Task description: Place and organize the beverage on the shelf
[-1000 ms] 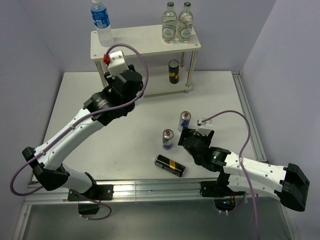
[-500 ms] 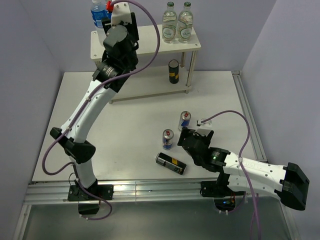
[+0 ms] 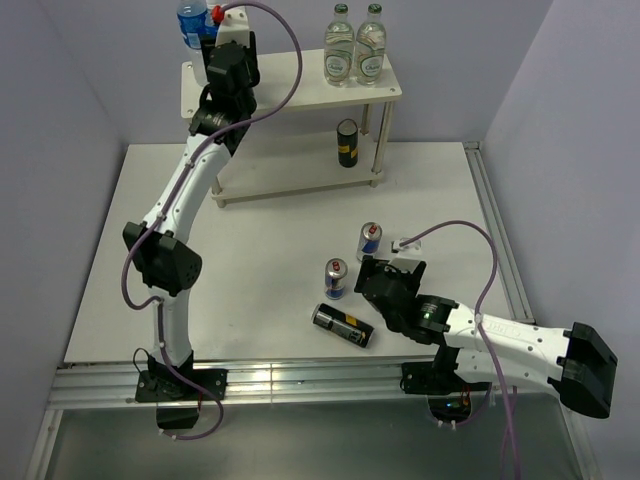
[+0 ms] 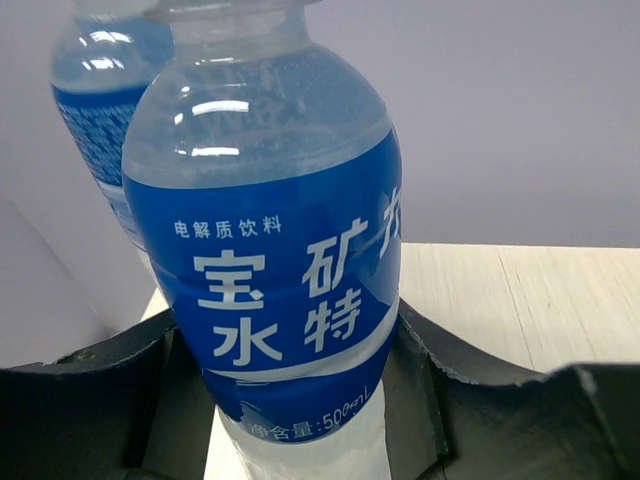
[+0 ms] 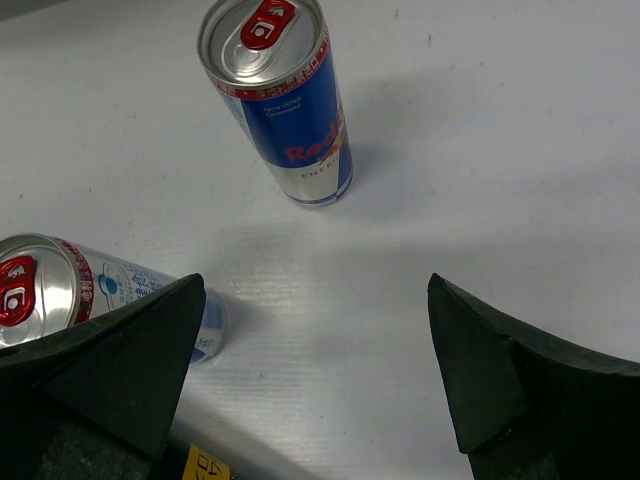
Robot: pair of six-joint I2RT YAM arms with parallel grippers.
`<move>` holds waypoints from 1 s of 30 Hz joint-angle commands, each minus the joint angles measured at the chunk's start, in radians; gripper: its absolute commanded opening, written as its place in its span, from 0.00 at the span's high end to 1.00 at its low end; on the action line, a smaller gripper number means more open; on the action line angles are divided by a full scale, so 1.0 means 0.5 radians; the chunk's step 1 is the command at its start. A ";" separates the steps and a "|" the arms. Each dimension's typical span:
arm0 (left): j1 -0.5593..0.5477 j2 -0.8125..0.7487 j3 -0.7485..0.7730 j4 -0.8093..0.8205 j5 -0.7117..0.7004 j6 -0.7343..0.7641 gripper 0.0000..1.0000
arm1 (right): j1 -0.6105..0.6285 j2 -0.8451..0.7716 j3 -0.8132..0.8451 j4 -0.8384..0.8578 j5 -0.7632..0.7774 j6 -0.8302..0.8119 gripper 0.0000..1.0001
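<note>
Shelf point(image 3: 290, 80): cream two-tier rack at the table's far edge.
Left gripper point(image 4: 300, 425): clenched on a water bottle point(image 4: 270, 280) at the top board's left end.
Right gripper point(image 5: 315, 370): released, over the table near an upright blue-and-silver can point(image 5: 285, 100).
Dark can point(image 3: 341, 327): lying on the table.

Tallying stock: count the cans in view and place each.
4. An upright dark can on the shelf's lower board; two blue-and-silver cans standing on the table; a toppled dark can lying beside them.
</note>
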State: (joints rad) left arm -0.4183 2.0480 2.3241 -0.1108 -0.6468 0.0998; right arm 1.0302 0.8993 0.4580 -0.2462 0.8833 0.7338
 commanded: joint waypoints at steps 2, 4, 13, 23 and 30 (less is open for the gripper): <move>0.033 -0.074 0.193 0.424 0.165 -0.101 1.00 | 0.023 0.011 0.081 0.048 0.093 -0.007 0.01; 0.045 -0.074 0.163 0.424 0.140 -0.126 1.00 | 0.026 0.030 0.087 0.048 0.096 -0.004 0.01; 0.048 -0.227 -0.187 0.562 0.131 -0.163 0.61 | 0.047 0.085 0.115 0.026 0.120 0.005 0.02; 0.045 -0.273 -0.283 0.467 0.164 -0.178 0.06 | 0.050 0.100 0.124 0.014 0.132 0.011 0.01; -0.022 -0.353 -0.341 0.452 0.094 -0.129 0.01 | 0.060 0.107 0.130 0.008 0.142 0.017 0.02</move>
State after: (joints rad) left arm -0.4091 1.9507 2.1635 0.0711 -0.5800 0.0246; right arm 1.0492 0.9470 0.4767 -0.2481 0.8989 0.7345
